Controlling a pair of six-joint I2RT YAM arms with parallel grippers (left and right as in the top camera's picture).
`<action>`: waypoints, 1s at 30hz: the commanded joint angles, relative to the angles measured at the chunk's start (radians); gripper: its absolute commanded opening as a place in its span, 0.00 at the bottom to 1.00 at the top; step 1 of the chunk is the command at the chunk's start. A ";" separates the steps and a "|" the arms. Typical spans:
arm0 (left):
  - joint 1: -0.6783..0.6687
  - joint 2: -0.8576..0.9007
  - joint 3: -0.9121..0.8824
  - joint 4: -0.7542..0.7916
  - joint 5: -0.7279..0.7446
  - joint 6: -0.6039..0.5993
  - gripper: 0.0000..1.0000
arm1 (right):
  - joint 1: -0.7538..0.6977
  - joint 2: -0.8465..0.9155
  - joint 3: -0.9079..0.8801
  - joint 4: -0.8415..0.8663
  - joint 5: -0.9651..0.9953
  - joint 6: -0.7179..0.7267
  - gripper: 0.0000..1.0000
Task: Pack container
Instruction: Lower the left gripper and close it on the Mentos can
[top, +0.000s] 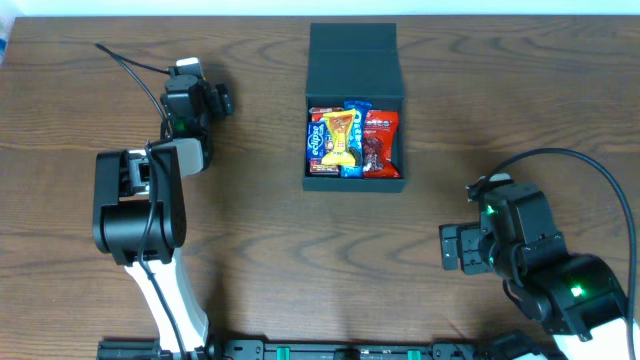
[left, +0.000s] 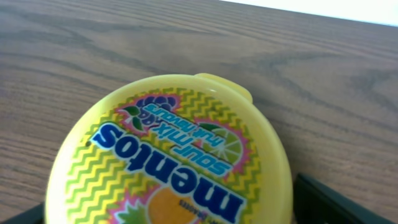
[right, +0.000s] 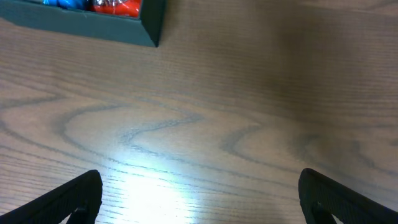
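The container (top: 355, 183), a dark teal box with its flap lid folded back, stands open at the table's middle back and holds several snack packets (top: 340, 140). Its corner shows in the right wrist view as the container (right: 93, 25). In the left wrist view a round yellow Mentos tub (left: 168, 149) lies on the wood and fills the space between the fingers of my left gripper (left: 171, 211); the fingers (left: 323, 199) sit right at its sides, and contact is unclear. Overhead, my left gripper (top: 185, 110) covers the tub. My right gripper (right: 199, 199) is open and holds nothing, at the front right (top: 452, 248).
A black cable (top: 135, 65) trails from the left arm at the back left. The left arm's base (top: 140, 210) stands front left. The table's far edge (left: 323, 9) runs close behind the tub.
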 joint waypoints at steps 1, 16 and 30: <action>0.000 0.009 0.029 0.006 -0.018 -0.003 0.84 | -0.006 -0.002 0.003 -0.002 0.000 0.011 0.99; 0.000 0.009 0.029 -0.002 -0.018 -0.003 0.58 | -0.006 -0.002 0.003 -0.002 0.000 0.011 0.99; 0.000 0.009 0.029 -0.044 -0.018 -0.003 0.28 | -0.006 -0.002 0.003 -0.002 0.000 0.011 0.99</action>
